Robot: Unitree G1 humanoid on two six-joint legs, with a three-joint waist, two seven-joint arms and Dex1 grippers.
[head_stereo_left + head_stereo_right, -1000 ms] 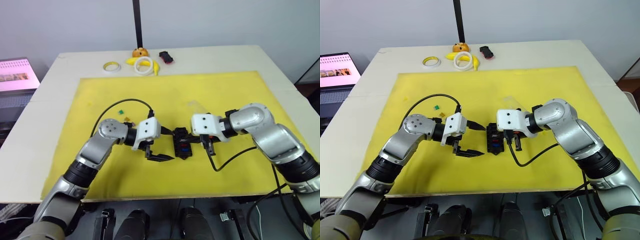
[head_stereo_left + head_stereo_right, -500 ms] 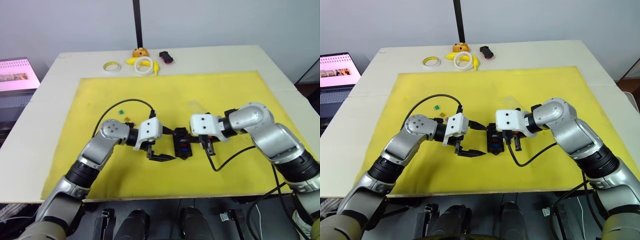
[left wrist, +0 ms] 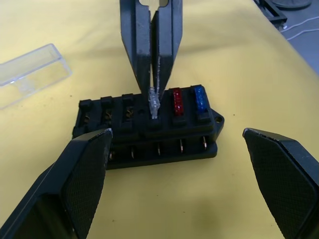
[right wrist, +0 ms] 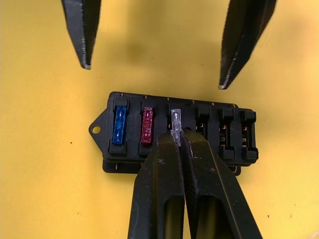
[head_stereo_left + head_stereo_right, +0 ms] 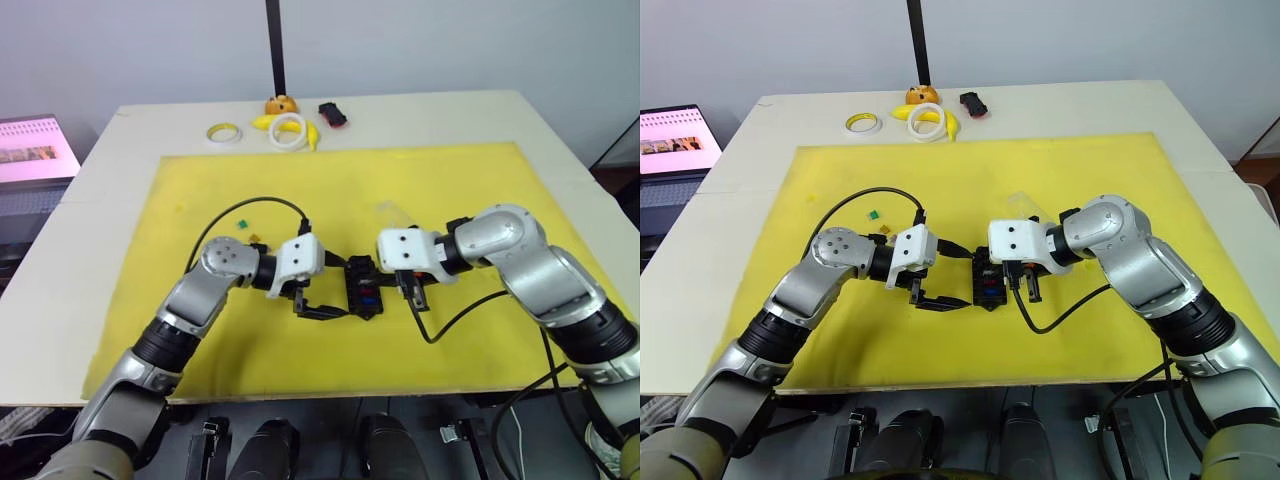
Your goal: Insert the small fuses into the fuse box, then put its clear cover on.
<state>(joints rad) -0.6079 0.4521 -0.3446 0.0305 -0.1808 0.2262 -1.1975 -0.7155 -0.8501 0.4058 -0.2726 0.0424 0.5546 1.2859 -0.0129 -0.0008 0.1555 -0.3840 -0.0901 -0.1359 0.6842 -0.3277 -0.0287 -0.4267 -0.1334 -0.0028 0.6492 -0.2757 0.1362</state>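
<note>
Fuse box (image 4: 174, 134) sits on the yellow mat (image 5: 450, 180) between the two grippers, a blue fuse (image 4: 118, 125) and a red fuse (image 4: 147, 125) already seated in neighbouring slots. Right gripper (image 4: 177, 140) pinches a grey fuse (image 4: 175, 119) between pressed-together fingers, right at the third slot beside the red one. Left gripper (image 3: 174, 174) faces the box with fingers spread wide on either side. Clear cover (image 3: 31, 74) lies on the mat near the box; a green fuse (image 5: 241, 223) and a yellow fuse (image 5: 254, 239) lie loose behind the left arm

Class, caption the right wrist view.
Right gripper presses a grey fuse into the fuse box beside red and blue ones.
</note>
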